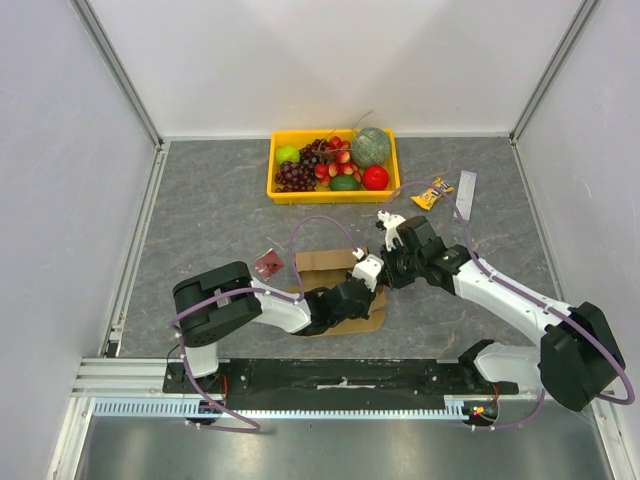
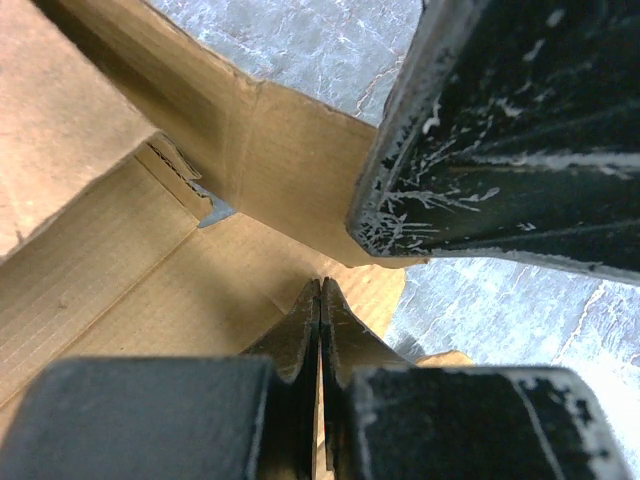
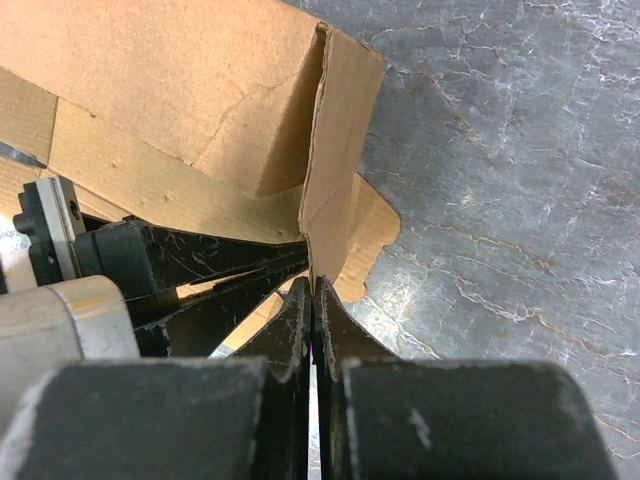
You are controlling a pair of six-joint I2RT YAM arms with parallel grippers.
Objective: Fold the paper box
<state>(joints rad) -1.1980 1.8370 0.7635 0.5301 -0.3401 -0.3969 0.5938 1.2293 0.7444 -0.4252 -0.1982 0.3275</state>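
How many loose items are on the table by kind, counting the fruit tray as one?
paper box: 1
yellow tray: 1
packets: 2 (dark-red packet, orange packet)
pale flat strip: 1
Total: 5

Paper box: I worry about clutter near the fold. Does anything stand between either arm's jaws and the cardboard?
Nothing visible does. At the paper box, the left jaws sit shut over its inner panel, the right jaws shut at an upright flap's edge. The dark-red packet lies beside its left edge, clear of both.
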